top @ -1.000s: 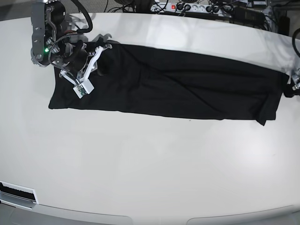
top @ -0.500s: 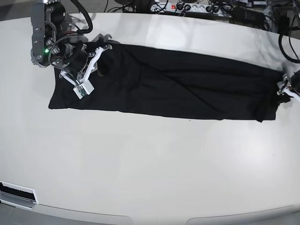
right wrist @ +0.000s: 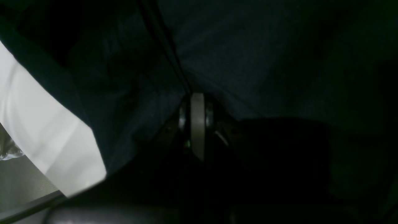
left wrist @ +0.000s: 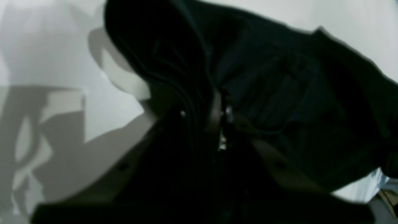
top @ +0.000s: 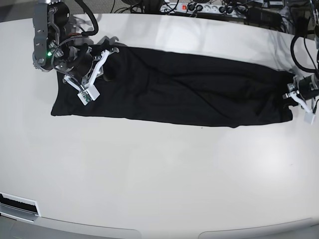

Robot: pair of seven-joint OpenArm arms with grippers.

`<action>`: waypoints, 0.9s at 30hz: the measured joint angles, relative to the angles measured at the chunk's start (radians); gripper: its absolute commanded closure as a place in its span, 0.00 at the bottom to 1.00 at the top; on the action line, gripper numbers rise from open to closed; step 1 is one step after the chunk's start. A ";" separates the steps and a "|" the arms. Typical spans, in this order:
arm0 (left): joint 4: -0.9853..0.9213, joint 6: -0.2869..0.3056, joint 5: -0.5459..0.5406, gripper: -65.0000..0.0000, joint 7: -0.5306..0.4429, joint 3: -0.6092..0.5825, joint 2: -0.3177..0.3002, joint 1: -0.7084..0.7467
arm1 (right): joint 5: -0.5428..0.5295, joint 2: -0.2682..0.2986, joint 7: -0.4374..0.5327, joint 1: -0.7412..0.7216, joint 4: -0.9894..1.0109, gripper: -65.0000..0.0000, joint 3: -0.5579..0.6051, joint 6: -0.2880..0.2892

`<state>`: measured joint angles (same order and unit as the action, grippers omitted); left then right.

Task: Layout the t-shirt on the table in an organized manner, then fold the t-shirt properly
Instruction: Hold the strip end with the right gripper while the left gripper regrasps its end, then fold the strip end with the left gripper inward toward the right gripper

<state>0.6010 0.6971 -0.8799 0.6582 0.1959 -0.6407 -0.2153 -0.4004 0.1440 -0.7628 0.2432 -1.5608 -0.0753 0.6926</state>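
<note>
The black t-shirt (top: 189, 92) lies stretched in a long band across the white table (top: 159, 169). At its left end my right gripper (top: 107, 56) is shut on a pinched fold of the t-shirt (right wrist: 248, 56); in the right wrist view the closed fingertips (right wrist: 197, 109) are sunk in cloth. My left gripper (top: 292, 92) is at the shirt's right end. The left wrist view shows its jaws closed on a bunched edge of the t-shirt (left wrist: 279, 84), with bare table (left wrist: 46, 46) beside it.
A power strip and tangled cables (top: 209, 7) lie along the back edge. A dark slotted fixture (top: 17, 204) sits at the front left corner. The left arm's cable (top: 298, 50) loops above the shirt's right end. The table's curved front edge (top: 164, 233) runs below.
The left arm has come in from the right edge and its jaws have closed on the shirt's right end. The hanging lower right corner is now pulled flatter. The right arm has not moved.
</note>
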 measured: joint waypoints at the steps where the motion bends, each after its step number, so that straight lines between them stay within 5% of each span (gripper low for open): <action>1: 0.012 -0.001 -0.003 1.00 0.011 -0.001 -0.006 0.000 | 0.000 0.000 0.000 0.000 0.000 1.00 0.000 0.000; 13: 0.110 -0.005 -0.005 1.00 0.029 0.041 -0.153 0.000 | -0.091 0.000 -0.007 -0.025 -0.101 1.00 0.000 0.000; 23: 0.225 -0.010 -0.526 1.00 0.451 0.041 -0.167 0.002 | -0.071 0.002 -0.008 -0.047 -0.107 1.00 0.000 0.000; 27: 0.317 -0.007 -0.578 1.00 0.555 0.041 -0.134 0.002 | -0.071 0.002 -0.008 -0.047 -0.107 1.00 0.000 0.000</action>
<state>0.9180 0.6899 -1.4574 1.2137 0.2371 -0.7750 -0.2134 -0.4713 0.1463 -0.7704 0.1963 -1.6676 -0.0753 0.6926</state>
